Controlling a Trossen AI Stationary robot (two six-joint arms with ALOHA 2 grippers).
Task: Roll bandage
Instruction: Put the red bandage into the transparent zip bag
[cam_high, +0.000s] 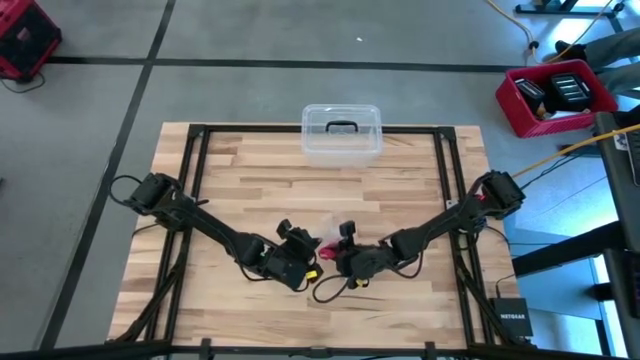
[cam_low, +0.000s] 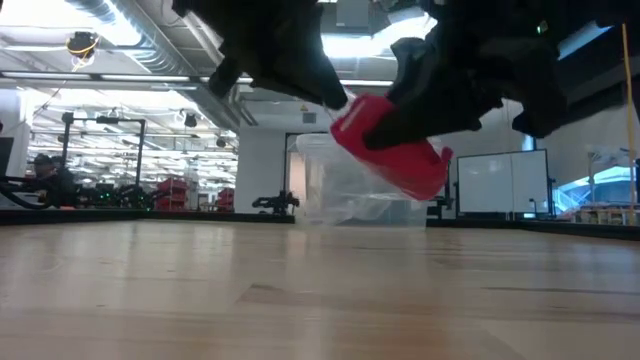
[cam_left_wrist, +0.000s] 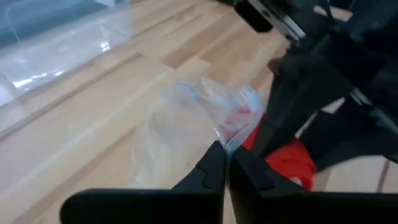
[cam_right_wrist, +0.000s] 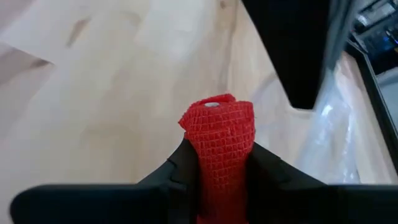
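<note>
The bandage (cam_right_wrist: 217, 134) is a small red roll of netted fabric, lifted above the table's near middle (cam_low: 392, 152), and my right gripper (cam_right_wrist: 217, 163) is shut on it. Right beside it my left gripper (cam_left_wrist: 225, 169) is shut on a crinkled clear plastic wrapper (cam_left_wrist: 186, 130). The wrapper spreads away from the fingertips over the wood. Red shows through the wrapper's edge next to the roll (cam_left_wrist: 287, 163). In the high view the two grippers meet tip to tip (cam_high: 328, 256). My left gripper pinches the wrapper's edge (cam_left_wrist: 231, 142) between its two fingertips, slanting down from the table's left. Whether the wrapper's far part touches the table, I cannot tell. My right gripper pinches the roll's two sides (cam_right_wrist: 200, 149) between its fingers, slanting down from the table's right. The roll's end (cam_right_wrist: 214, 107) sticks out past the fingertips, and the roll is clear of the table.
A clear plastic box with a dark handle (cam_high: 341, 133) stands at the middle of the table's far edge. Black frame rails (cam_high: 195, 170) run along the table's left and right sides. Bare wood (cam_low: 300, 290) lies under the grippers.
</note>
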